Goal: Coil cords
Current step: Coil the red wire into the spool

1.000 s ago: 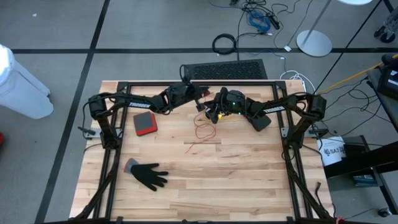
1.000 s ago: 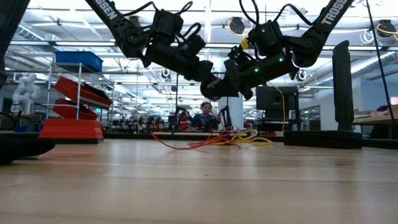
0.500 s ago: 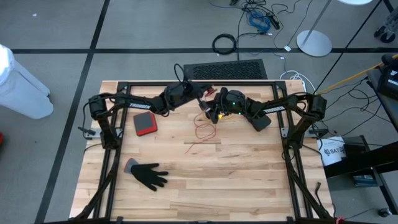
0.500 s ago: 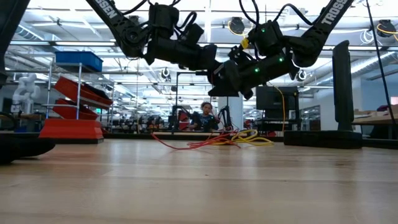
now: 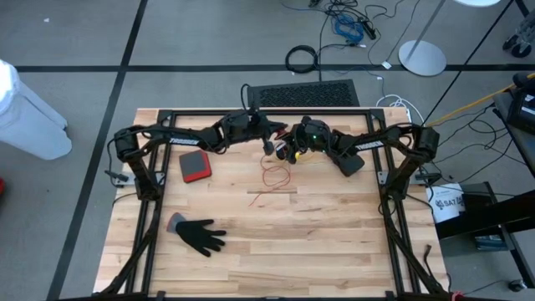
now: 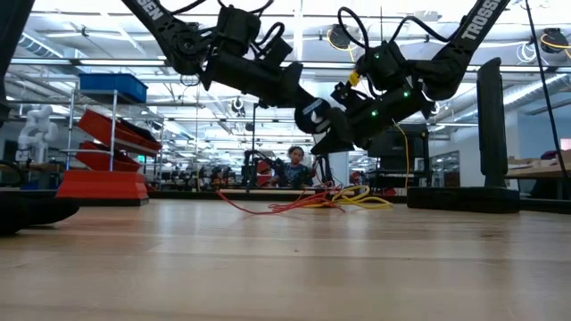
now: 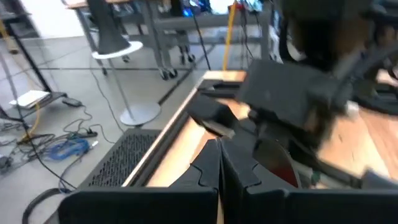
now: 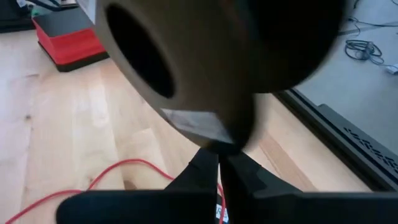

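A thin red-orange cord (image 5: 273,176) lies loose on the wooden table near its far middle, with one loop and a tail running toward the near edge. The low view shows it (image 6: 285,205) flat beside yellow strands (image 6: 361,198). My left gripper (image 5: 272,140) and my right gripper (image 5: 287,153) hang above it, tip to tip, both shut. In the left wrist view my left gripper (image 7: 219,146) has nothing between its fingers. The right wrist view shows my right gripper (image 8: 219,158) under the blurred left hand, with the cord (image 8: 118,167) on the wood beyond.
A black glove (image 5: 201,237) lies near the table's left front. A flat box with red sides (image 5: 195,165) sits at the left, below my left arm. A black frame rail (image 5: 305,110) runs along the far edge, with a dark grille (image 5: 305,94) behind it.
My left gripper has rolled about its own axis and tipped up closer to level, staying over the far middle. My right gripper has sunk a little toward the table. Both have stayed shut. The red-orange cord has not moved.
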`<state>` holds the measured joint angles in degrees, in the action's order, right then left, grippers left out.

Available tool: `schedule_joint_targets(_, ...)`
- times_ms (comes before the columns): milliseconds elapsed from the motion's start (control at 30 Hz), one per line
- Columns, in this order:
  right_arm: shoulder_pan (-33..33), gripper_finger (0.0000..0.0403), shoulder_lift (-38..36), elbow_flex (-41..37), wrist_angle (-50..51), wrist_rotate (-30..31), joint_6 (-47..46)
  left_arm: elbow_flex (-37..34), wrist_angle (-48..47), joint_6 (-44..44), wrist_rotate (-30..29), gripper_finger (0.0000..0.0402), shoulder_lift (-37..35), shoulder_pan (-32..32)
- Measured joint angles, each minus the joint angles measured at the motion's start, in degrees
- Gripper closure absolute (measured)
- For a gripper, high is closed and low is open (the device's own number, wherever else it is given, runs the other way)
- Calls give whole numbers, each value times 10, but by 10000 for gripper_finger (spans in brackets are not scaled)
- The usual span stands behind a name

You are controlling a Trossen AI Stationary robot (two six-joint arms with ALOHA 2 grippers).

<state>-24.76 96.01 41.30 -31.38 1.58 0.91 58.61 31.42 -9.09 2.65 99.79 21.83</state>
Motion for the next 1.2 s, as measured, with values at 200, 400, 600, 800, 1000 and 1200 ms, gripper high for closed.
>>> schedule_joint_targets(200, -6, 403, 0, 0, -5, -3, 3, 0, -81, -61, -1, 402, -22, 0)
schedule_joint_targets(400, -6, 402, 0, 0, -10, 0, 5, 1, -126, -126, -10, 402, -23, -1)
schedule_joint_targets(600, -6, 402, 0, 0, -12, 0, 4, 1, -142, -179, -39, 402, -23, -2)
schedule_joint_targets(800, -7, 402, 0, 0, -15, 0, 2, 1, -143, -236, -84, 402, -23, -3)
schedule_joint_targets(1000, -7, 402, 0, 0, -25, 1, 2, 1, -139, -282, -93, 402, -23, -4)
schedule_joint_targets(1200, -8, 403, 0, 0, -25, -2, 3, 1, -145, -308, -91, 402, -23, -6)
